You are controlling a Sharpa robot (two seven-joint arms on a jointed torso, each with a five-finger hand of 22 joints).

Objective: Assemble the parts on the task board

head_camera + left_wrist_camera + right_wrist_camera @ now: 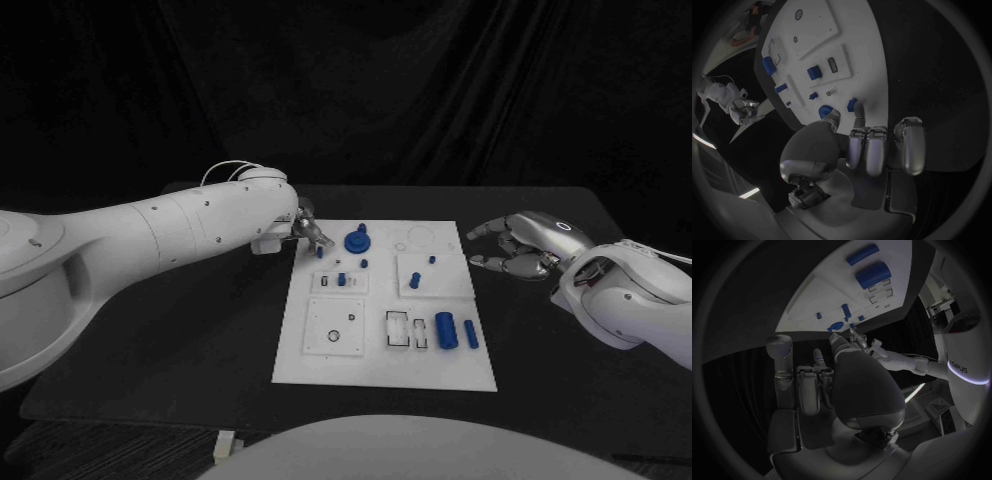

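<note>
**Task Board Assembly: Status at the Far Left Corner**

Currently, the task board (378,370) is seen flat in the middle of the black surface (173,340), with the assembly judged only partly complete. Several small blue parts are seen standing in the board's far half: a round blue part (358,240) with a stem near the far left corner, and a short blue peg (414,281) in a raised square block to its right. Two loose pieces, a blue cylinder (446,330) and a slim blue pin (472,334), are seen lying on the near right area, just beside an open rectangular slot (395,329). These are judged still to be placed. The square recess (335,327) at the near left is seen holding no blue part.

The left robot hand (309,231) is positioned at the board's far left corner, near the round blue part; in the left wrist view its fingers (879,145) are curled, and whether anything is gripped cannot be told. The right robot hand (515,246) is held just off the board's far right edge, fingers apart and nothing held.
</note>
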